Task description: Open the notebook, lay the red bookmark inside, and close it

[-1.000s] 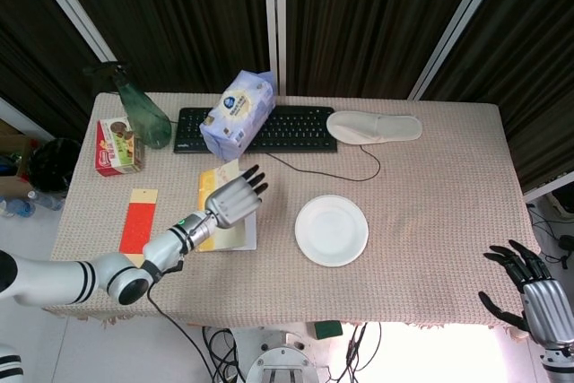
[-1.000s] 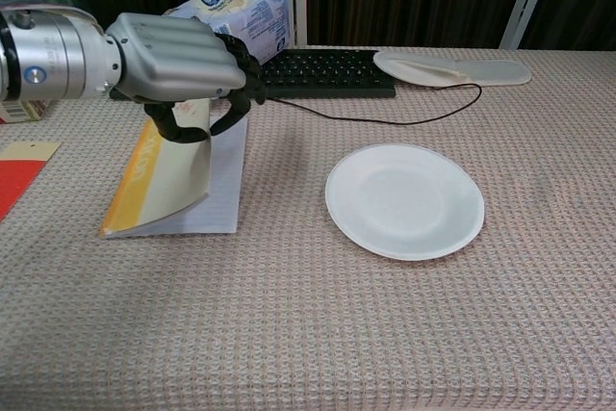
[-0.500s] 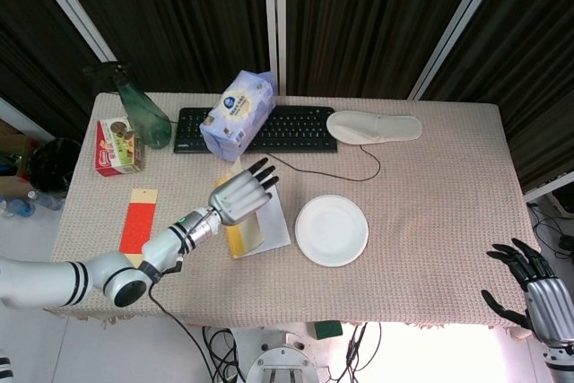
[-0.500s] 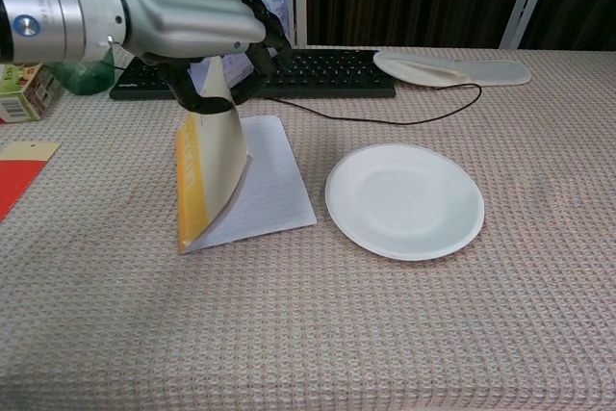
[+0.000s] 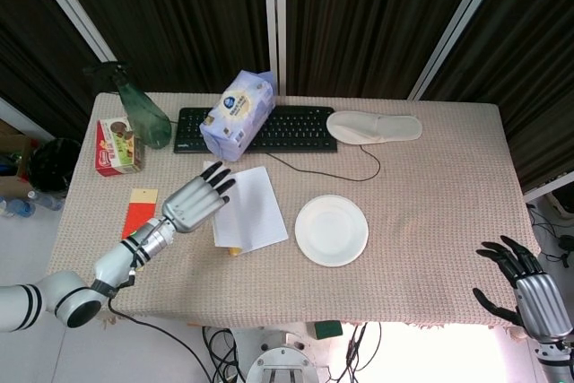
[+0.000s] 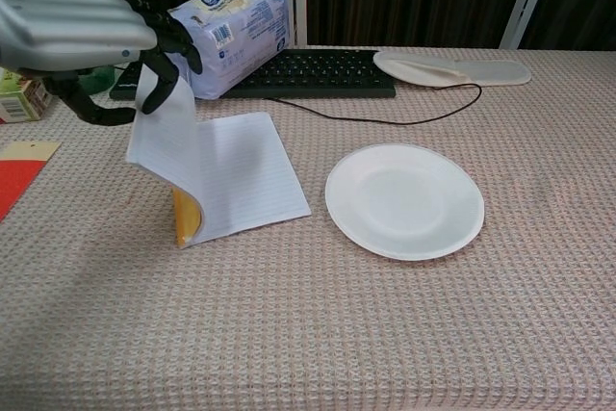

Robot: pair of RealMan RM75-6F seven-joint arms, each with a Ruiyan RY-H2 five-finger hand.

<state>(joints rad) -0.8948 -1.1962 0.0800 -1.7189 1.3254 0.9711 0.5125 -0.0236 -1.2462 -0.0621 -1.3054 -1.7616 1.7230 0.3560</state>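
Note:
The notebook (image 5: pixel 257 210) lies at the table's middle left with a white lined page (image 6: pixel 245 175) showing. Its cover (image 6: pixel 159 137) stands up in a curl at the left, yellow (image 6: pixel 183 220) on the outside near the spine. My left hand (image 5: pixel 195 200) is left of the notebook and holds the cover's top edge between thumb and fingers (image 6: pixel 173 45); the other fingers are spread. The red bookmark (image 5: pixel 134 219) with a tan end (image 6: pixel 29 149) lies flat further left, partly under my forearm. My right hand (image 5: pixel 520 286) hangs off the table's front right corner, fingers apart, holding nothing.
A white plate (image 5: pixel 331 230) sits just right of the notebook. Along the back stand a green bottle (image 5: pixel 143 114), a snack box (image 5: pixel 118 145), a tissue pack (image 5: pixel 238 114), a black keyboard (image 5: pixel 287 128) with its cable, and a white slipper (image 5: pixel 374 126).
My left hand has swung to the left with the cover, turning it past upright and baring the lined page. The right hand has hardly moved.

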